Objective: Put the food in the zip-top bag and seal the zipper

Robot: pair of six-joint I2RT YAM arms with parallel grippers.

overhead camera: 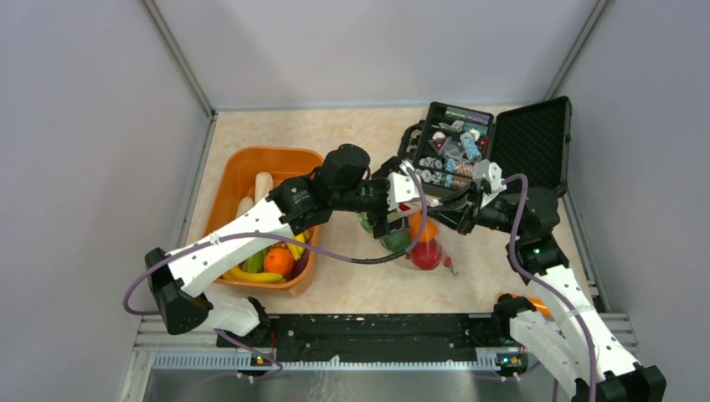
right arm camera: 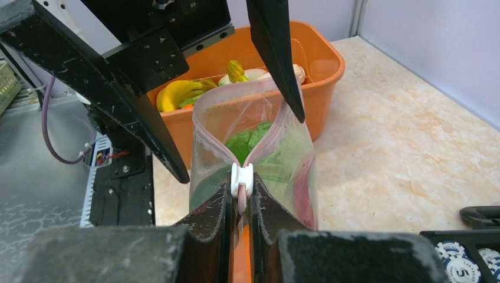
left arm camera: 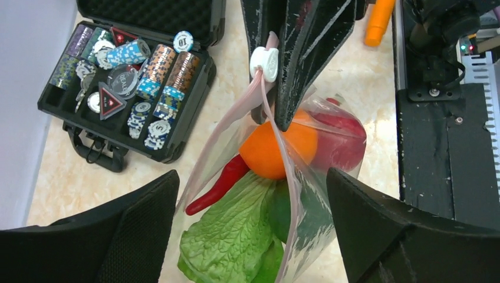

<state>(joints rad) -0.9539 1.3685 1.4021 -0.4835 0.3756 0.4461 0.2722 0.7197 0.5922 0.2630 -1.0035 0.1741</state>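
Observation:
The clear zip-top bag [overhead camera: 416, 244] stands between the arms with its mouth spread. Inside it lies food: an orange [left arm camera: 277, 150], a red chilli [left arm camera: 221, 184], a green leaf [left arm camera: 230, 236] and a red piece [left arm camera: 345, 141]. My right gripper [right arm camera: 240, 191] is shut on the pink zipper [right arm camera: 236, 88] just below its white slider [right arm camera: 242, 178], holding that end up. My left gripper [left arm camera: 252, 177] is open, one finger on each side of the bag's mouth and apart from it. More food, bananas [overhead camera: 255, 275] and an orange [overhead camera: 278, 261], lies in the orange tub [overhead camera: 243, 167].
A black hard case [overhead camera: 435, 180] full of poker chips lies open at the back right, its lid [overhead camera: 532, 142] raised, close behind the bag. An orange object [left arm camera: 377, 23] lies by the right arm's base. The black base plate [overhead camera: 377, 331] runs along the near edge.

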